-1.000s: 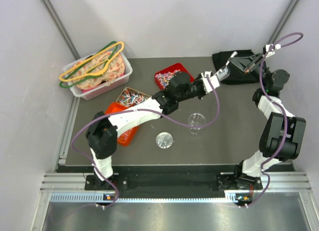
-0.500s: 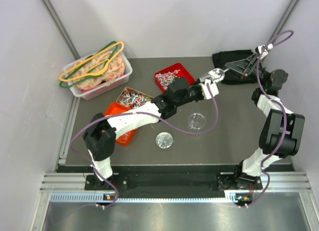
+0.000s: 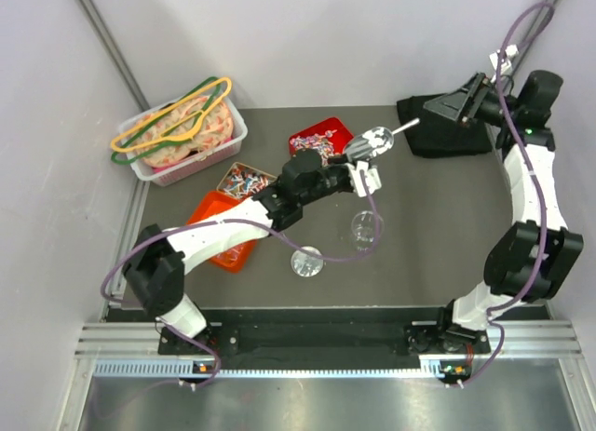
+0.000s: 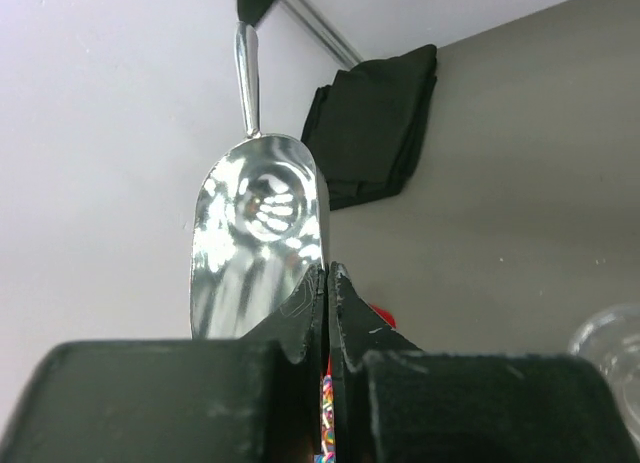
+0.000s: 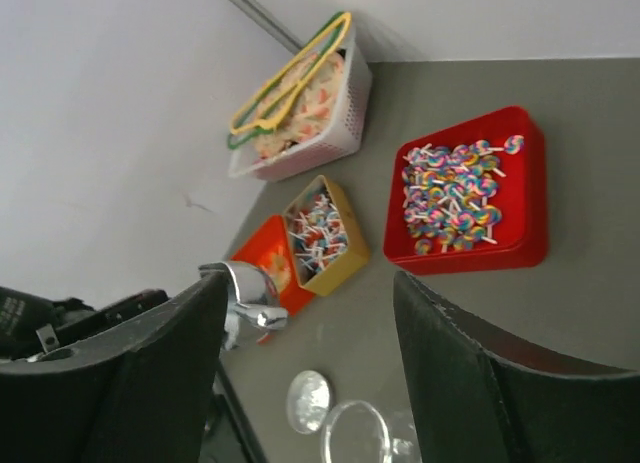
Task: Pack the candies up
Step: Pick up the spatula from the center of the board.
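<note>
While our left tool stayed pressed together, pinching the rim of the shiny metal scoop above the tabletop, our right tool hung spread and empty. The candies lay in the red tray and the yellow box.

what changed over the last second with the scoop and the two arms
The metal scoop changed hands. The left gripper shut on the rim of its bowl and carried it left, toward the red candy tray. The right gripper let go of the handle, opened and stayed about where it was. The trays, clear cup, lid and white basket stayed put.
</note>
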Available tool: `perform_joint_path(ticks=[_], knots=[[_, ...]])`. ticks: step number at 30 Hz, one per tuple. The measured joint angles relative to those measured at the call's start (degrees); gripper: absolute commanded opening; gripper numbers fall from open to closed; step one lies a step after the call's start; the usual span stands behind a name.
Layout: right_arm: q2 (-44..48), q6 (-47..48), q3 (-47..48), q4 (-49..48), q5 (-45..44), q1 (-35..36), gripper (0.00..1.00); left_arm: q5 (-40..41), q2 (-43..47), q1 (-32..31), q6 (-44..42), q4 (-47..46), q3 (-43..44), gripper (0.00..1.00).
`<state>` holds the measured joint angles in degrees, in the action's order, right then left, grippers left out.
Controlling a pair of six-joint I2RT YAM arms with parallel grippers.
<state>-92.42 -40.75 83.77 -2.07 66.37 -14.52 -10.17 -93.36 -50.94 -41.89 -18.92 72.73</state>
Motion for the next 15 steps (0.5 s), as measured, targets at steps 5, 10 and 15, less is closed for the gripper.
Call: perform_joint_path(ticks=[5,10,15], knots=[[3.13,28.65,10.56,27.78,-3.8,0.44,0.68,-4.68,5.2,1.38,-2.6,2.51,-4.07,0.0],[5.88,53.13,12.98,48.15,-11.69,3.5,0.68,-10.54,7.89,3.54,-3.65,6.97,-4.22,0.0],[12.9,74.44,8.87,59.78,-19.63,9.07,0.61,-16.11,8.48,5.31,-3.76,11.08,-4.22,0.0]])
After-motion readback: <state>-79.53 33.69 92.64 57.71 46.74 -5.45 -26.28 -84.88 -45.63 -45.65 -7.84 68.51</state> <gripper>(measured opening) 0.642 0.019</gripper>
